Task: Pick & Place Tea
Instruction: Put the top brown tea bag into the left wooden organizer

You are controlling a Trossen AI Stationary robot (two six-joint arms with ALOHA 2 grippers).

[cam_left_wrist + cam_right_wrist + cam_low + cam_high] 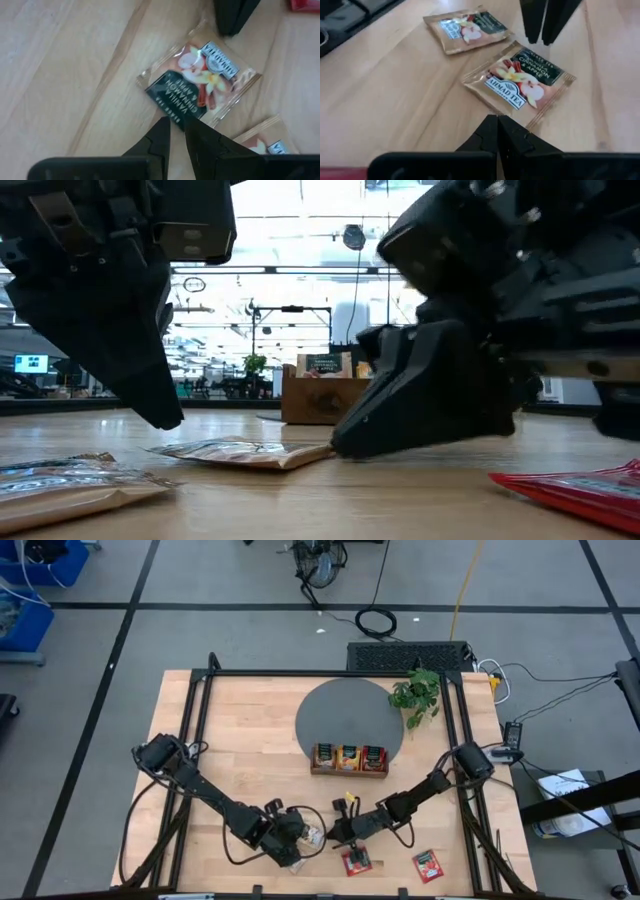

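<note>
- Nearest the low camera, a beige-green tea sachet (70, 480) lies flat on the wooden table (400, 500), at the picture's left edge.
- Just above and beyond it hangs the left gripper (303, 837), its dark fingers pointing down at the table's near edge.
- In the left wrist view, this gripper's fingers (162, 137) stand a narrow slit apart and hold nothing; their tips hover just over the edge of a second beige-green sachet (197, 85), labelled vanilla, cinnamon and apple.
- That sachet lies flat between the two grippers, in the gap where their tips face each other.
- The right gripper (338, 833) sits on the sachet's other side, tilted low to the table, fingers pressed together and empty, tips just short of the sachet's edge.
- Just beside the right gripper, toward the table's near edge, lies a red sachet (357, 861); another red sachet (429, 865) lies further right.
- Well beyond both grippers, on a grey round mat (340, 705), stands a wooden tray (349, 759) holding upright sachets.
</note>
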